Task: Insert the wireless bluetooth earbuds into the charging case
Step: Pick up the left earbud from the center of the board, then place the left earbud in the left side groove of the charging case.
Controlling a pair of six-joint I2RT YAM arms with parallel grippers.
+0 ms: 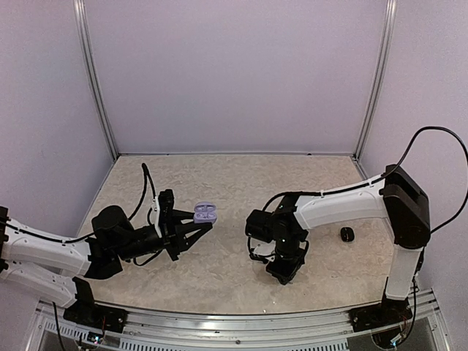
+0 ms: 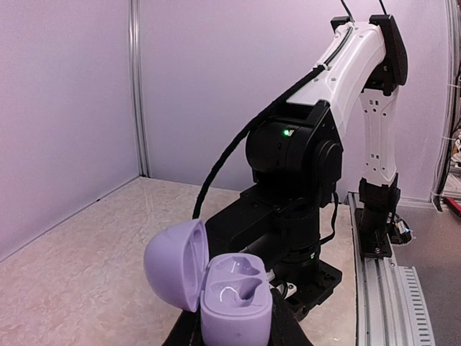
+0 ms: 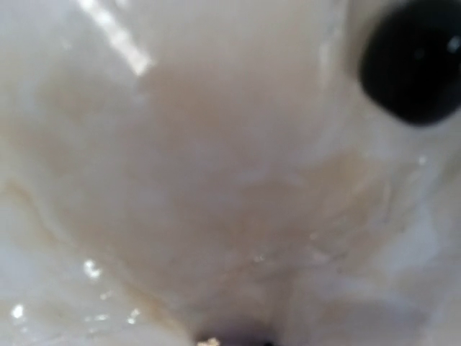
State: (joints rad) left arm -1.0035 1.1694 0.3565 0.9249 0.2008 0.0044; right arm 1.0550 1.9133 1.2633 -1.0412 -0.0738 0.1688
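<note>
Charging case (image 2: 234,303), lilac, lid open, wells apparently empty, is gripped by the closed left tool (image 1: 196,228) above the bench (image 1: 234,183). Right tool (image 1: 284,272) is closed, down at the bench; whether it holds an earbud cannot be told. Step: pickup. Next: lift, align with a well.

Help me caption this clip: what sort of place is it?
Likely a robot test cell: plain walls with metal posts, a marble-look table, and arms, left and right, bolted to a rail.
</note>
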